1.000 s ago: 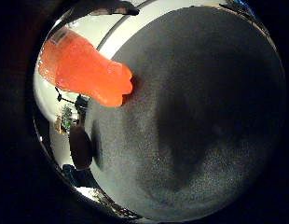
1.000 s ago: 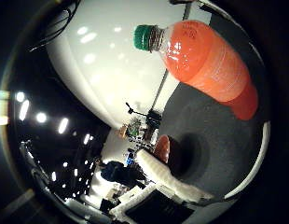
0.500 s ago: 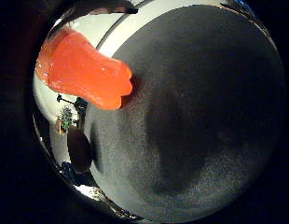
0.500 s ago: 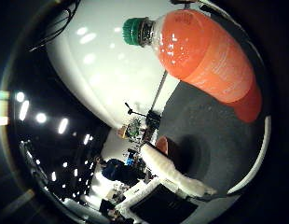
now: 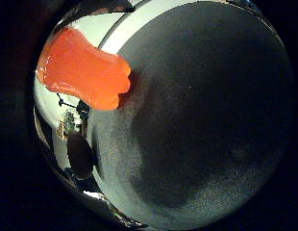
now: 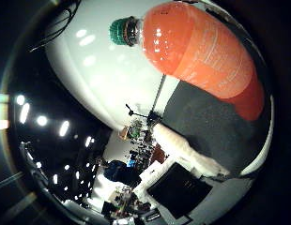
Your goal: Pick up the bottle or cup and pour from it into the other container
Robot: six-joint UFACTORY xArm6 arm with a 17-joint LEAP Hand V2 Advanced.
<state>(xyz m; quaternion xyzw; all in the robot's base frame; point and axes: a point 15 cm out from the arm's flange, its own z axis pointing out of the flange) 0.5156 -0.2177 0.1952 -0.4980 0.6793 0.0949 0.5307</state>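
Standing on the dark mat [image 5: 202, 125], an orange-drink bottle [image 6: 202, 56] with green cap [image 6: 123, 31] was recorded close before the palm, axis upright; finger state could not be told.

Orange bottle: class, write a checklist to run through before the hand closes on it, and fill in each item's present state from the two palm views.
1. Bottle close to the palm: ok, it fills much of the thumb side view.
2. Green cap on: ok, so it must come off before pouring.
3. Bottle full of orange drink: ok.
4. Bottle resting on the dark mat: ok, its base meets the mat.
5. Other container found: cannot tell; a dark round thing sits at the mat's edge, unclear.
6. Fingers placed around the bottle: cannot tell; one white finger shows, apart from the bottle.
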